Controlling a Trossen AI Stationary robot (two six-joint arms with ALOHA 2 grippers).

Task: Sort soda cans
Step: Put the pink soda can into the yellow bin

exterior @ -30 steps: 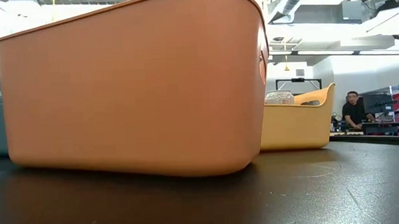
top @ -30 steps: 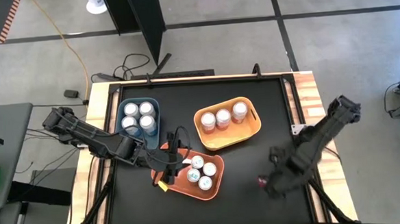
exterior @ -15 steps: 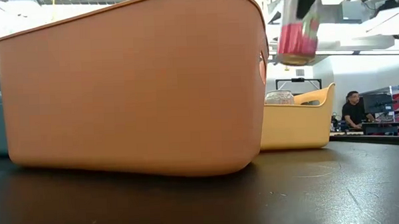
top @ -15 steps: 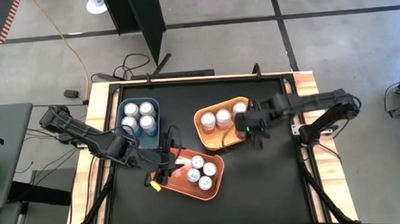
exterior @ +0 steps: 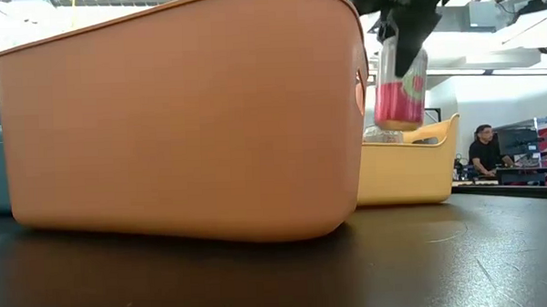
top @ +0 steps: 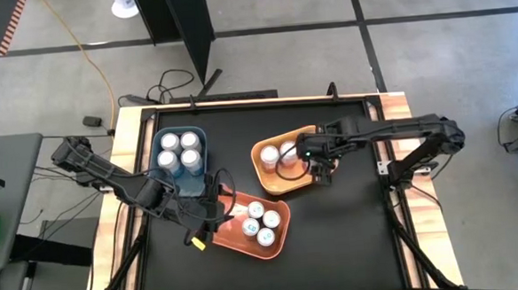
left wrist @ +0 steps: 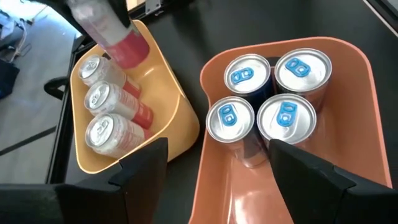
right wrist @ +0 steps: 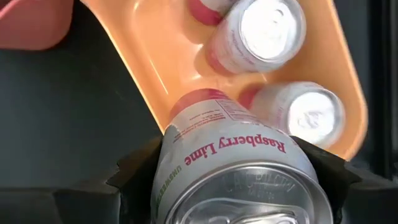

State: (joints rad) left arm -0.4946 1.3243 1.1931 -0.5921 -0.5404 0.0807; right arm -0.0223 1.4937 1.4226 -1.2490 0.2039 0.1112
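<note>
Right tool [top: 318, 162]: clenched on pink can [exterior: 401, 83], held upright above yellow bin [top: 264, 155].
Yellow bin: three pink cans [left wrist: 111, 109] inside.
Left tool [top: 203, 226]: released, at orange bin [top: 237, 238].
Orange bin: four blue cans [left wrist: 267, 102].
Blue bin [top: 158, 136]: four cans [top: 178, 150].
Table [top: 353, 247]: black.

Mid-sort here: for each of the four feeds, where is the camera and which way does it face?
High view: overhead, straight down on the table; both arms show.
Low view: table height, level past the orange bin into the room; right gripper enters from above, holding the pink can.
Left wrist view: looks past the open left gripper into the orange bin with four blue-tabbed cans.
Right wrist view: looks past its gripper down into the yellow bin.
Shared: both wrist views show the yellow bin and pink can.
</note>
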